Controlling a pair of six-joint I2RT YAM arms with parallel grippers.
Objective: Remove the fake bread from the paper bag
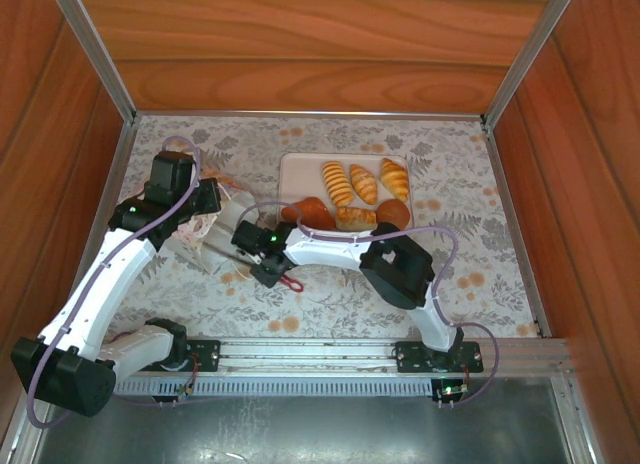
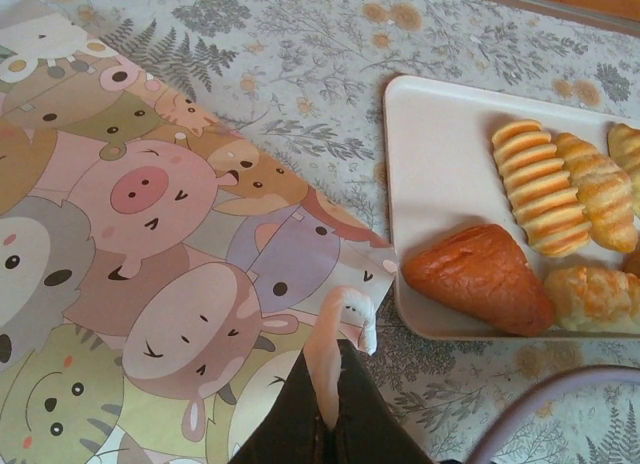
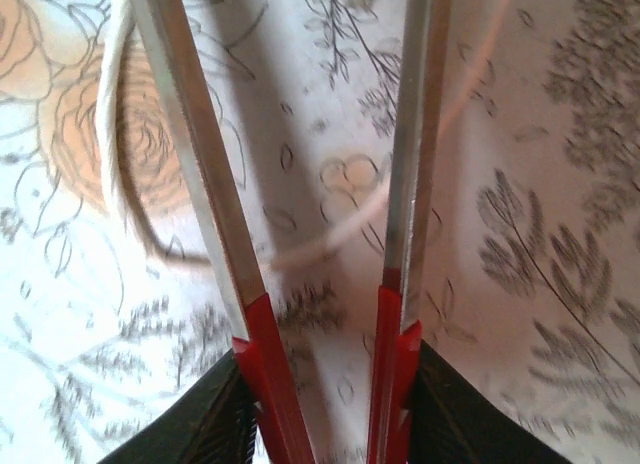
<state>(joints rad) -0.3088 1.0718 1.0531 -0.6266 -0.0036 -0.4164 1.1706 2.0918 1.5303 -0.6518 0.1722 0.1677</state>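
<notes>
Emptying looks nearly done: your left tool pinches the animal-printed white paper bag, your right tool holds red-handled metal tongs, so steer it inside for leftovers

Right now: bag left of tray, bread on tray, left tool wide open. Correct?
No: the left tool is shut, pinching the cord handle of the paper bag, as the left wrist view shows. Bag left of tray, bread on tray: right.

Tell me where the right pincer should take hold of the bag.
By its cord handle, from straight above. The loop lies loose on the cloth and crosses beneath the arms of the tongs that the right pincer holds. The bag itself hangs partly raised from the left pincer.
</notes>
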